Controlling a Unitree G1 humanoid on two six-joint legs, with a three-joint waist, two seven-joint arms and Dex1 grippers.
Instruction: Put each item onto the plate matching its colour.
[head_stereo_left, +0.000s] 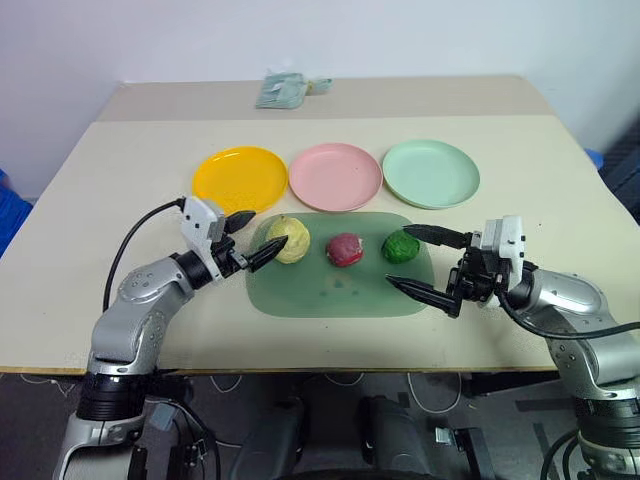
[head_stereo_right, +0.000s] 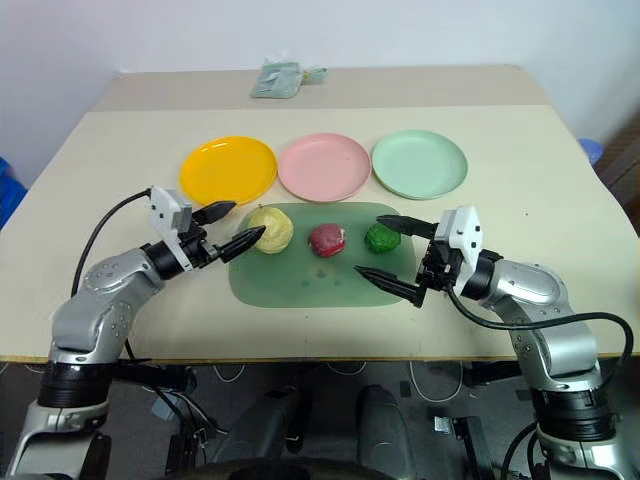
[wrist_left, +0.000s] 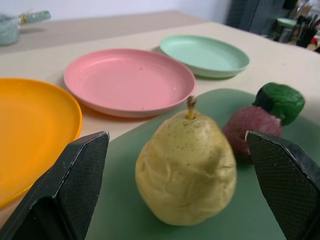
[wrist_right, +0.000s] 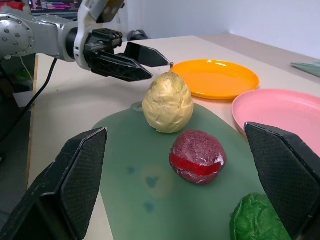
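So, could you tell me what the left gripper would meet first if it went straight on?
Most likely the pale yellow pear-shaped ball on the translucent green mat: it sits just ahead of the open left gripper, between the fingers' line.

no readable text, no labels, no brands, no numbers, no signs

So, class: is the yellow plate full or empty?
Empty: the yellow plate shows bare plastic, and the yellow pear stands on the green mat.

Arms: we reach both in from the sides, elbows bent | left hand (head_stereo_left: 246, 240): level, angled inward to the right, fingers spread wide | right hand (head_stereo_left: 418, 262): level, angled inward to the left, fingers spread wide, nothing held
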